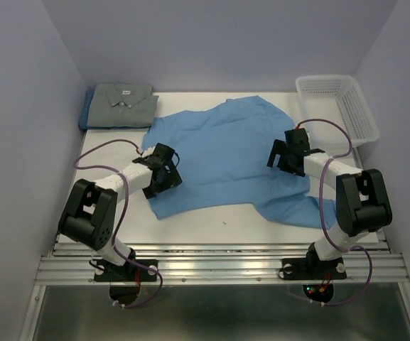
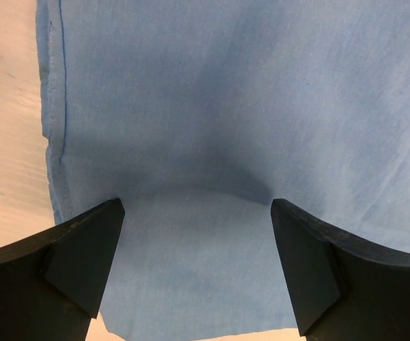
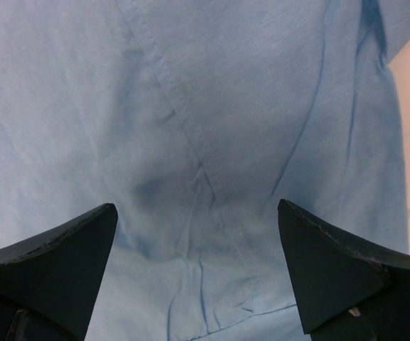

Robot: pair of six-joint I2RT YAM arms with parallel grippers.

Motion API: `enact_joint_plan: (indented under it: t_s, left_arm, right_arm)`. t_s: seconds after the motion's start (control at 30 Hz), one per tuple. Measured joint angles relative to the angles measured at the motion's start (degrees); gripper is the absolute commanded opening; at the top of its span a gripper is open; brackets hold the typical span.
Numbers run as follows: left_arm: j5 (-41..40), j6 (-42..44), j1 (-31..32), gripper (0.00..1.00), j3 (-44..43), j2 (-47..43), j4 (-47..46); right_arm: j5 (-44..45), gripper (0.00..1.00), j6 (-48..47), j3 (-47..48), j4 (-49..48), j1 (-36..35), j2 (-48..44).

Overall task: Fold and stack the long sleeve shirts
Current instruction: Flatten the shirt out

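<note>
The light blue shirt [image 1: 226,156] lay spread flat on the table [image 1: 212,224], directly beneath both hands and stretching from one to the other. One edge ran just outside the left hand [image 1: 163,172], another just outside the right hand [image 1: 284,155]. Both hands stood wide open, holding nothing, about equally near the cloth.

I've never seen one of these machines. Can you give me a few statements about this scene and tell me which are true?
1. The light blue shirt lies spread out on the table. True.
2. The grey shirt is in the basket. False: it lies folded at the far left corner, on a darker blue shirt.
3. Both arms' jaws stand open over the light blue shirt. True.
4. The basket holds a shirt. False: no shirt shows in it.
</note>
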State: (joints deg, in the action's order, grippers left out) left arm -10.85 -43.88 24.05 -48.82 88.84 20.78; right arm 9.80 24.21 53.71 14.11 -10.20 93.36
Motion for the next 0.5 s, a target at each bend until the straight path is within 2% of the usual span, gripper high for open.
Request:
enact_joint_plan:
  t_s: [0.17, 0.5]
  left_arm:
    - [-0.8, 0.3, -0.6, 0.99, -1.0, 0.9, 1.1]
    - [0.1, 3.3, -1.3, 0.99, -8.2, 5.6, 4.6]
  right_arm:
    - [2.1, 1.0, 0.0, -0.9, 0.6, 0.0, -1.1]
    - [5.6, 1.0, -0.9, -3.9, 2.1, 0.0, -10.9]
